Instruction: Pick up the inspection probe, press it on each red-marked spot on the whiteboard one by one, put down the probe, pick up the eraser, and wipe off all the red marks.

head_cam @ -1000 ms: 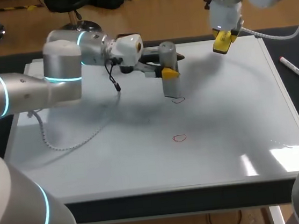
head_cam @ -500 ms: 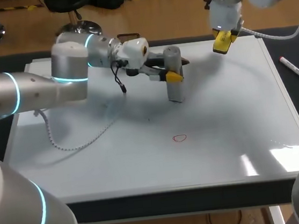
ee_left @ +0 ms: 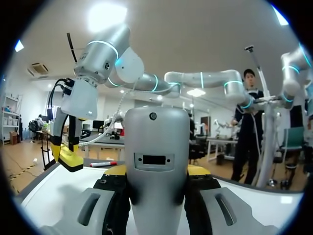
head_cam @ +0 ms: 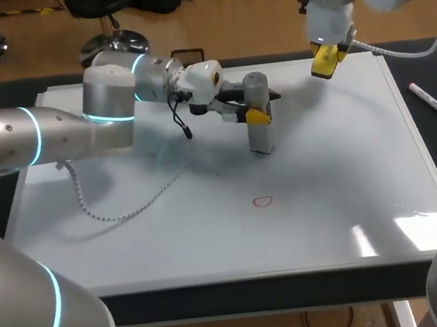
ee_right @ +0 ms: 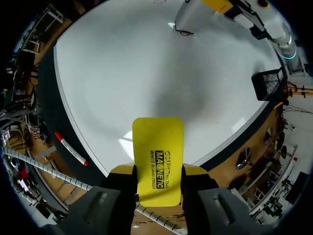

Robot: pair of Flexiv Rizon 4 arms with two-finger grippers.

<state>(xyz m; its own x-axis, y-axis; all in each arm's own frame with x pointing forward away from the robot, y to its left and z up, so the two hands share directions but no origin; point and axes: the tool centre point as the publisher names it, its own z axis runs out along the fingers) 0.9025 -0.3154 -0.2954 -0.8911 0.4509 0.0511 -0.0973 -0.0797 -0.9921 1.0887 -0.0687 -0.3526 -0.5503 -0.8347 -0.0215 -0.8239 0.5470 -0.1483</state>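
Grey probe point(head_cam: 260, 131), clamped in the left gripper point(head_cam: 262, 104), now stands slightly further right on the whiteboard point(head_cam: 345, 165), beyond the red mark point(head_cam: 263, 201). Meanwhile the right gripper point(head_cam: 325, 63) stays put, pinching the yellow eraser point(ee_right: 157, 161).

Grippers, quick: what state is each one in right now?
Left gripper: shut on the grey cylindrical inspection probe.
Right gripper: shut on the flat yellow rectangular eraser.

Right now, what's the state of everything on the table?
inspection probe, upright, base on the whiteboard
left gripper, fingers shut on the inspection probe
eraser, held in the air, clear of the whiteboard
right gripper, fingers shut on the eraser
red mark, unwiped
marker, lying flat off the whiteboard
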